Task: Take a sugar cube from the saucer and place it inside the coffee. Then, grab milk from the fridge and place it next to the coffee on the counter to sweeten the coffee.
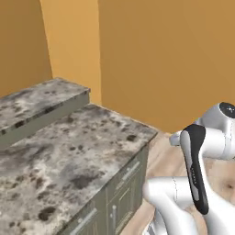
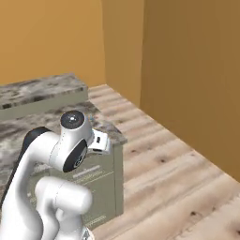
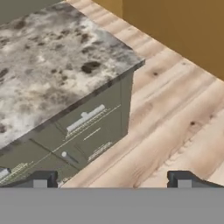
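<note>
The white arm (image 1: 197, 174) is folded up on itself, elbow bent, its dark-capped joint (image 2: 72, 120) riding high above the base. The hand (image 3: 112, 179) is angled downward, its two dark fingertips (image 3: 41, 178) spread wide apart, as far as they go, with nothing between them.

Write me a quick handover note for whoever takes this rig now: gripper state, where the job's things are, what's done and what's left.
Gripper: open and empty, looking down past the counter's corner at the wooden plank floor.
Mottled grey, brown and white stone counter: on the robot's left, over olive-grey drawers.
Orange wall: ahead.
Done: cannot be told from these views.
Left, as far as can be judged: find the saucer, coffee and fridge; sugar cube into the coffee; milk beside it.
</note>
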Motion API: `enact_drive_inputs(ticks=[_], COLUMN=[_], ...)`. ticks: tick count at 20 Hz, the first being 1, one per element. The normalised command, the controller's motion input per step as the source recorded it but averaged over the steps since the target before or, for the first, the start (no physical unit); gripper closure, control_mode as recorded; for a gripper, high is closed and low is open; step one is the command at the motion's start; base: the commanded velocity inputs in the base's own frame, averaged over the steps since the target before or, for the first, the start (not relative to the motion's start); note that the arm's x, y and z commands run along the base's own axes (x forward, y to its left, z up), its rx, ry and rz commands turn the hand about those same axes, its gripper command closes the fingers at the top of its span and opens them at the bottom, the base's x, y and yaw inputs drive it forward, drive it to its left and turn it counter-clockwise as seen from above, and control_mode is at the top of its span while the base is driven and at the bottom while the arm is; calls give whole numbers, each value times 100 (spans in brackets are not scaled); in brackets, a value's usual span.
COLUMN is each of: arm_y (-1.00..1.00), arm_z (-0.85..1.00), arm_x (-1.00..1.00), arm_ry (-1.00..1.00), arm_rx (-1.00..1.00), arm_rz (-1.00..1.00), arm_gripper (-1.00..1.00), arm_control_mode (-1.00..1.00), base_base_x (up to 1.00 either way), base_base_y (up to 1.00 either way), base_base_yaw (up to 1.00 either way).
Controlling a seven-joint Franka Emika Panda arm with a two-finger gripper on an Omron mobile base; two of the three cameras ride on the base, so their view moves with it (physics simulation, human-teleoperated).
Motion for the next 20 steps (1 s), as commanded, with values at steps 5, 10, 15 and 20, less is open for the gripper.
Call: enact_drive_inputs(ticks=[5, 10, 15, 20], arm_y=[0, 0, 0, 0], arm_z=[0, 0, 0, 0], arm_x=[0, 0, 0, 0], arm_ry=[0, 0, 0, 0], arm_rx=[0, 0, 0, 0], arm_rz=[0, 0, 0, 0], arm_gripper=[-100, -100, -100, -100], arm_control_mode=[100, 100, 100, 100], base_base_x=[0, 0, 0, 0], base_base_y=[0, 0, 0, 0], base_base_yaw=[100, 100, 100, 100])
